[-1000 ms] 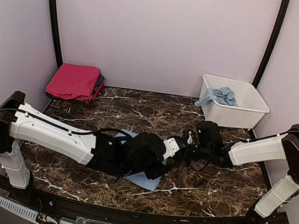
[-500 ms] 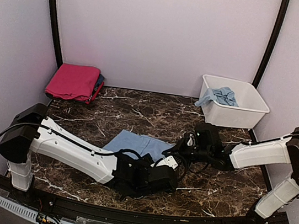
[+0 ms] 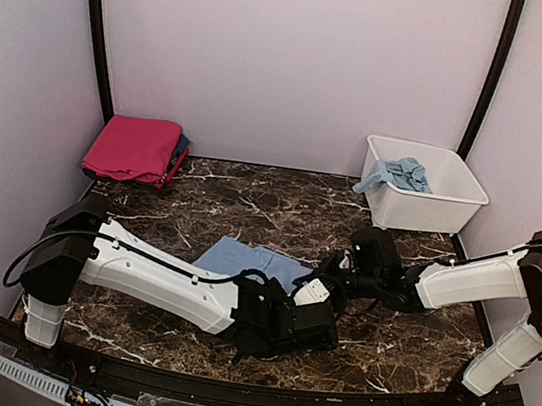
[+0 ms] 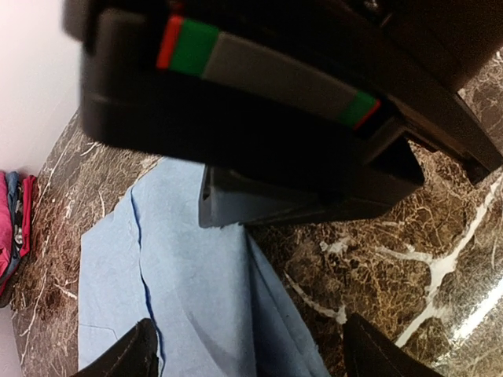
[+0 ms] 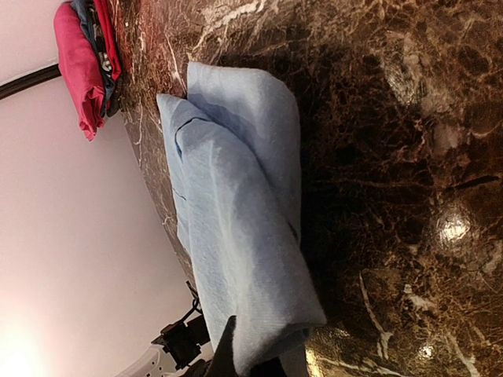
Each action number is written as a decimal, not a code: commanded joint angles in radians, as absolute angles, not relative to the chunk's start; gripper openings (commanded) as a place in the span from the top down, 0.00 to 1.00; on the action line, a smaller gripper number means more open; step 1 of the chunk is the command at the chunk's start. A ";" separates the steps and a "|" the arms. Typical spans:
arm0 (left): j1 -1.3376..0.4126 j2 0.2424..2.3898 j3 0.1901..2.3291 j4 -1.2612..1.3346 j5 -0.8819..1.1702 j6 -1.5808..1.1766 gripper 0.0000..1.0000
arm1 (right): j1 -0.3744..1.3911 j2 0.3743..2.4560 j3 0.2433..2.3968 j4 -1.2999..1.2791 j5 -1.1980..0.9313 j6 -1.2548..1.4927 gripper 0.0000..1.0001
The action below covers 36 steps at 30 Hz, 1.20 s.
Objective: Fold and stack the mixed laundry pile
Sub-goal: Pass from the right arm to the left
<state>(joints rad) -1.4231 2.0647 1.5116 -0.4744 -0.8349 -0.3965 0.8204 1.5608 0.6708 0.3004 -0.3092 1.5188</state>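
Observation:
A pale blue garment [image 3: 248, 258] lies folded on the marble table's middle. In the right wrist view my right gripper [image 5: 253, 363] is shut on the near end of this blue garment [image 5: 236, 236], which hangs lifted from the table. My left gripper [image 4: 253, 357] is open, its fingertips [image 4: 130, 352] wide apart over the blue cloth [image 4: 196, 298] and the table, holding nothing. It sits close under the right gripper's black body [image 4: 236, 94]. A folded magenta-pink piece [image 3: 135, 147] tops a small stack at the back left. More pale blue garments [image 3: 398, 173] lie in the tub.
The white plastic tub [image 3: 458, 204] stands at the back right. The pink stack [image 5: 78, 63] rests against the back wall. Both arms meet near the table's middle [image 3: 340, 284]. Dark marble [image 3: 282, 200] shows behind the cloth.
My left arm has moved lower, and its jaws have opened wider. My right gripper stays shut on the cloth.

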 commanded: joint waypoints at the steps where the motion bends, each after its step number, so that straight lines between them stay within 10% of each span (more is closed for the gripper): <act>1: -1.425 2.101 1.566 -0.578 -0.885 -0.464 0.20 | 0.841 1.543 0.673 0.351 -0.308 1.573 1.00; 16: -1.410 2.186 1.689 -0.866 -0.999 -0.673 0.44 | 0.854 1.538 0.676 0.305 -0.308 1.644 1.00; 22: -1.417 2.173 1.694 -0.859 -0.980 -0.643 0.83 | 0.854 1.539 0.679 0.285 -0.306 1.649 1.00; 25: -1.417 2.161 1.691 -0.851 -0.974 -0.632 0.98 | 0.854 1.534 0.678 0.271 -0.303 1.650 0.84; 36: -1.406 2.039 1.632 -0.785 -0.892 -0.570 1.00 | 0.733 1.391 0.666 0.113 -0.221 1.524 0.17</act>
<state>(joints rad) -1.4193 2.1754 1.6611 -0.8116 -0.9363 -0.6117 0.7963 1.4586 0.6655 0.1997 -0.2676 1.6115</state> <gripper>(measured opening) 0.024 0.761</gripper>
